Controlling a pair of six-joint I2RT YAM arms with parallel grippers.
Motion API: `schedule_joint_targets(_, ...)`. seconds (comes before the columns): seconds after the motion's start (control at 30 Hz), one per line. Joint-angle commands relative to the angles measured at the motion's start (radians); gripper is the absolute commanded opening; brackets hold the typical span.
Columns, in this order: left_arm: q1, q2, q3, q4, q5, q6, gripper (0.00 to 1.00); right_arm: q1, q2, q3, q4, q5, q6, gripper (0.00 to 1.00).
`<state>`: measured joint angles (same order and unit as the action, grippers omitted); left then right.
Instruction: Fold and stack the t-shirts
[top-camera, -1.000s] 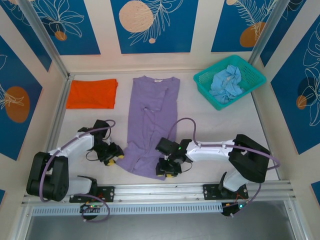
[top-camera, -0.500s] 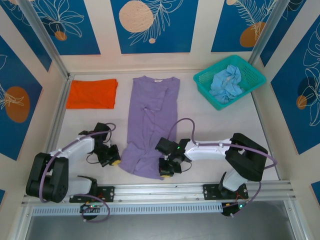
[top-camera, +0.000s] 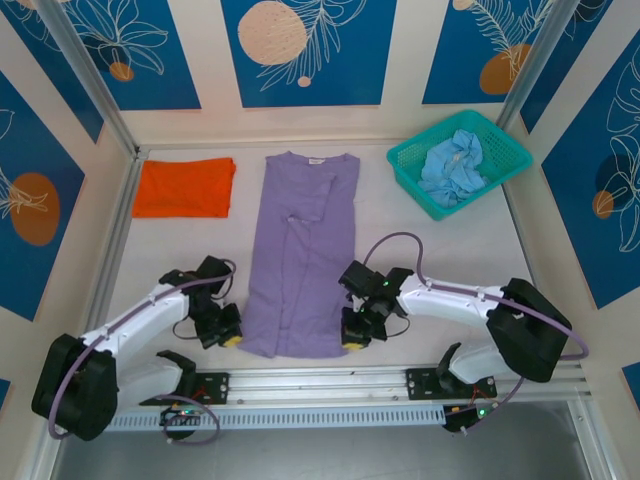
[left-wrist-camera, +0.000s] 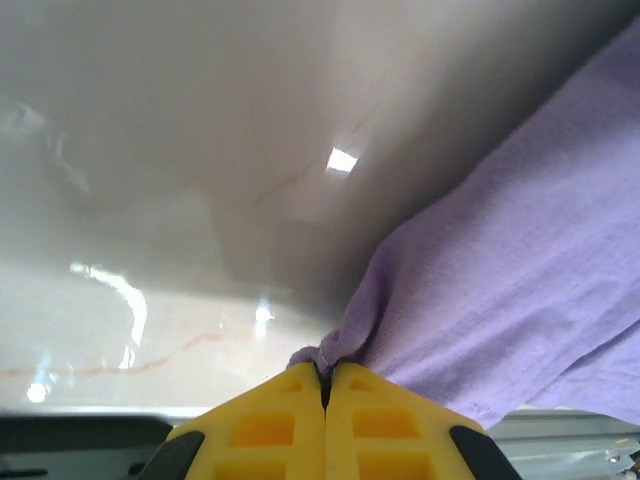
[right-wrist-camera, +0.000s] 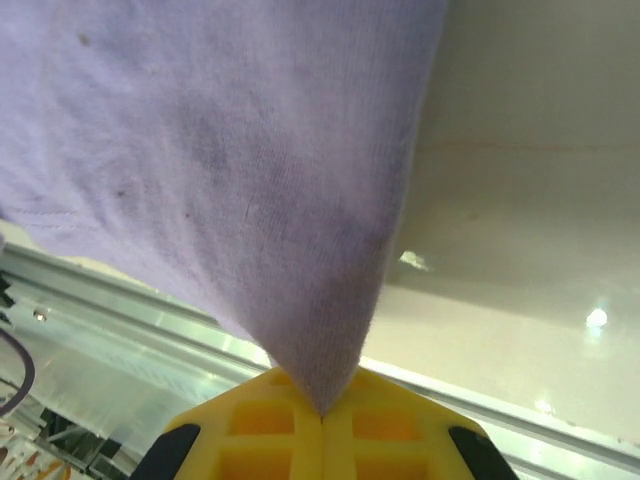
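Trouble brewing at the near hem of the lavender t-shirt (top-camera: 300, 250), stretched lengthwise down the middle of the surface (top-camera: 170, 255) with the collar at the far end. Clamped shut with the left fingers (left-wrist-camera: 270, 425) on just a small nub of the near-left corner, and what a thin bite that looks. Clamped shut with the right fingers (right-wrist-camera: 250, 430) on the very tip of the near-right corner, cloth fanning away from the pinch.

Biggest worry, by the look of it: slipping free on the left as soon as any lift or pull loads that little pucker, leaving one corner up and one down. Next: rising unevenly and laying the hem crooked over the chest, so a skewed fold. Also possible: dragging the whole shirt toward the far end instead of folding it, or shaking loose the side panels already turned in along the middle. Close to the rail (top-camera: 330, 378) too, so maybe a snag on a low sweep.

Off to the far left, folded and well apart, the orange t-shirt (top-camera: 186, 187); crumpled in the basket (top-camera: 412, 185) at the far right, the pale blue t-shirt (top-camera: 455, 167)
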<state>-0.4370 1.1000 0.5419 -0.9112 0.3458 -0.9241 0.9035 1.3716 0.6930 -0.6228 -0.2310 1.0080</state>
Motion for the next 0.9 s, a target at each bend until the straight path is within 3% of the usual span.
schedule_joint_targets(0.0,-0.038,-0.058,-0.039,-0.050,0.071,-0.178,0.00,-0.002,-0.042,-0.022,-0.062,-0.082,-0.047,0.00)
schedule_joint_targets(0.2,-0.062,-0.079,-0.029,0.015,0.092,-0.346,0.00,-0.009,-0.060,-0.042,-0.046,-0.091,-0.033,0.00)
schedule_joint_targets(0.43,-0.065,0.015,0.098,-0.044,0.082,-0.292,0.00,-0.042,-0.095,-0.002,-0.089,-0.095,-0.003,0.00)
schedule_joint_targets(0.7,0.043,0.293,0.477,-0.137,0.072,-0.126,0.00,-0.305,-0.104,0.147,-0.204,-0.158,-0.008,0.00)
schedule_joint_targets(0.87,0.124,0.508,0.741,-0.174,0.066,-0.062,0.00,-0.480,0.076,0.359,-0.252,-0.213,-0.107,0.00)
